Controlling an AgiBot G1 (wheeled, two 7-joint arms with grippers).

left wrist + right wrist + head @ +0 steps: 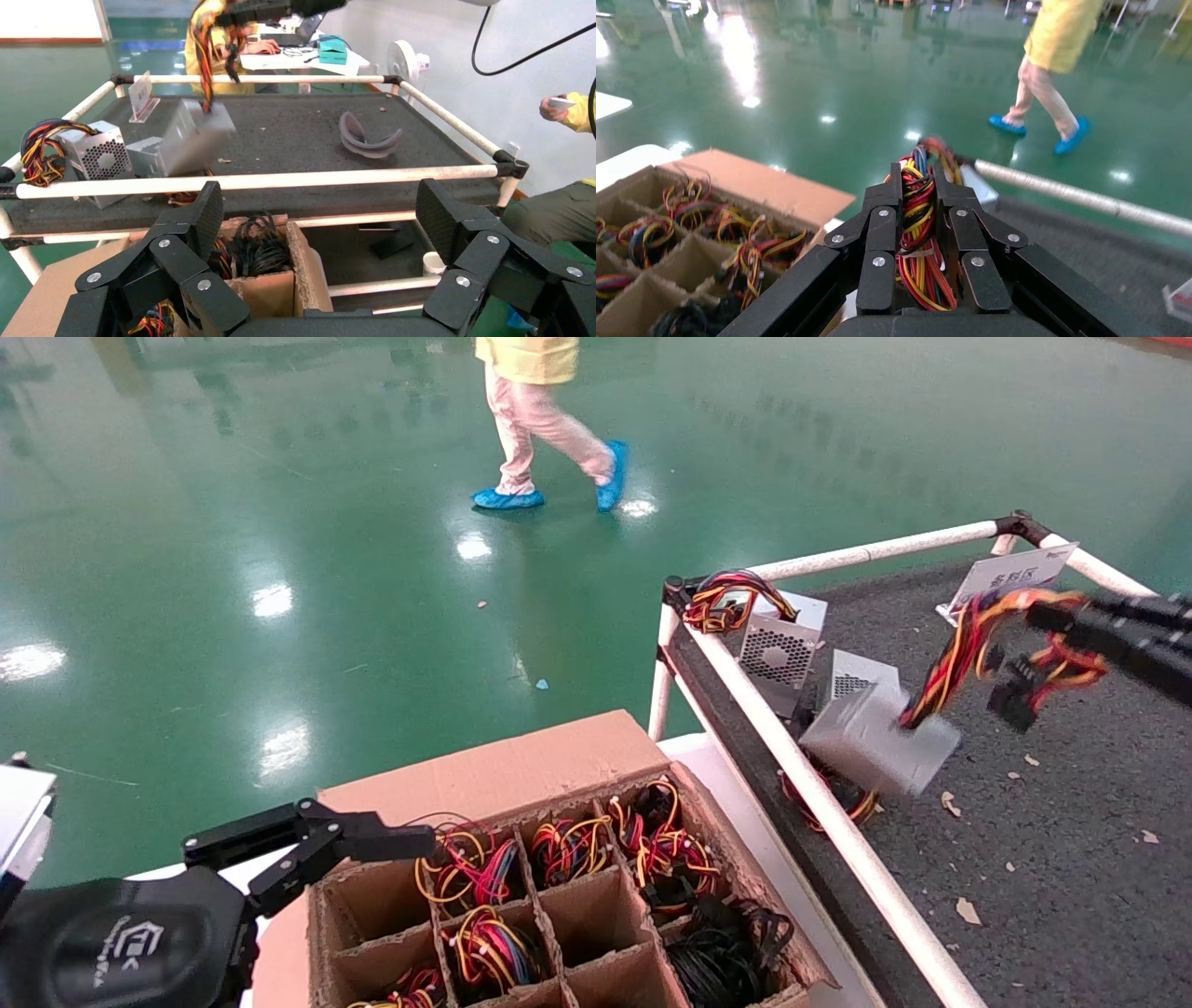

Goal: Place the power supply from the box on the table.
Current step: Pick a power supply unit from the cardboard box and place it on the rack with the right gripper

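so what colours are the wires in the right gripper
Red, yellow, orange and black wires, clearest in the right wrist view.

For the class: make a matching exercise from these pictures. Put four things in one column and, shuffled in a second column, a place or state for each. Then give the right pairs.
Things
1. power supply
2. right gripper
3. left gripper
4. box

States
A. open, holding nothing, by the box
B. hanging by its wires above the table
C. holds wire bundles in some compartments
D. shut on a wire bundle

Pairs: 1-B, 2-D, 3-A, 4-C
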